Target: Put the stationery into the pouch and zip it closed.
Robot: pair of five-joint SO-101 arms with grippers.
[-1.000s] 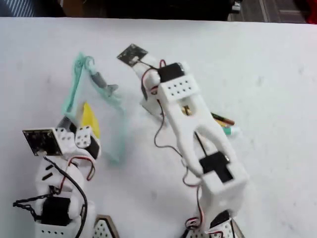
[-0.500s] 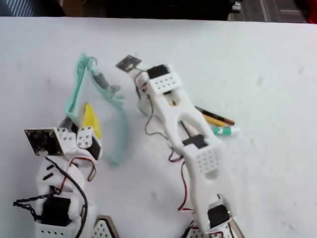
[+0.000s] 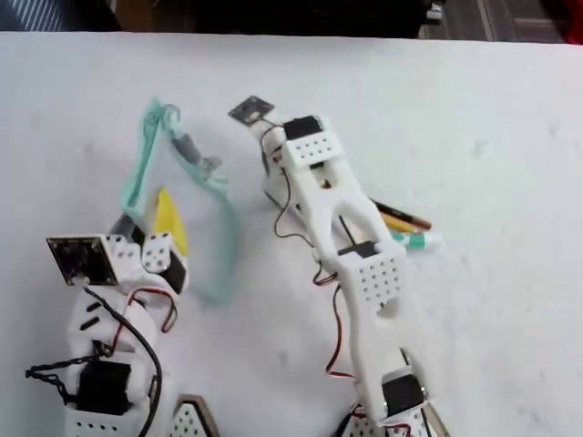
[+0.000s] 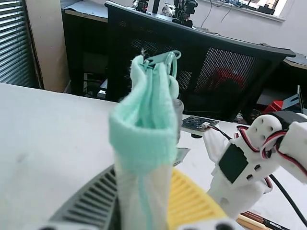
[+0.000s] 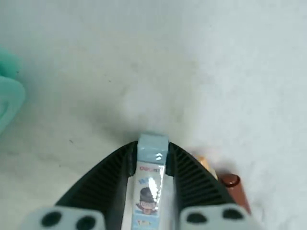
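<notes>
Right arm (image 3: 337,209) shifted toward 3 o'clock. My right end effector (image 5: 152,155) clamps a pale-blue stationery piece (image 5: 149,184), left end effector (image 4: 144,203) grips pouch (image 4: 144,124); counter (image 3: 492,118) open at 1 o'clock.

L gripper (image 4: 144,196) clamped, held level; R gripper (image 5: 152,155) clamped, pointing down.

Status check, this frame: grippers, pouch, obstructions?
Left gripper shut on pouch, held upright. Right gripper shut on light-blue item. Pencils loose outside pouch; nothing blocking.
</notes>
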